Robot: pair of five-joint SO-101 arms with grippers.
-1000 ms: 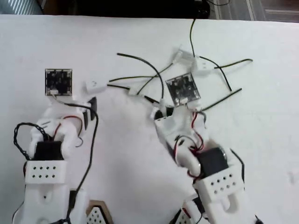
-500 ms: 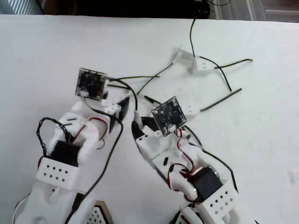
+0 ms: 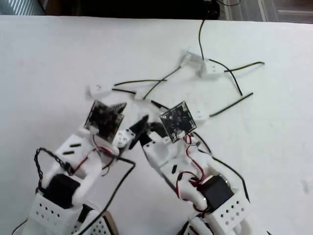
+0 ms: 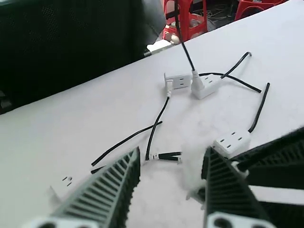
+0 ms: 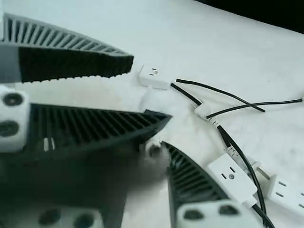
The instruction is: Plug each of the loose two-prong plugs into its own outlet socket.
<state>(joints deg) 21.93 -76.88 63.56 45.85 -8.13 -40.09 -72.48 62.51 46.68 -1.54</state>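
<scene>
Left gripper (image 4: 172,152): released, jaws spread wide, low over the middle of the tabletop (image 3: 58,49).
Loose plug (image 4: 153,156): lies flat on the tabletop straight ahead of that opening, just beyond the jaw tips. Its thin black cord (image 4: 159,121) trails toward the right edge.
Plug's long axis: appears to run crosswise, from one jaw toward the other (so a straight closing would likely catch it end to end, not across its sides).
Right gripper (image 3: 152,129): sits just beside the left one, on the side toward the right edge. Whether it is released or clenched cannot be told.
Nearer arm: the left, judging by the high view, with the plug framed in its own opening.
Nearest outlet socket (image 4: 231,141): white, slots up, near the plug on its right-edge side, close to the right gripper.
Second outlet socket (image 3: 96,89): white, toward the left edge, well apart from the plug.
</scene>
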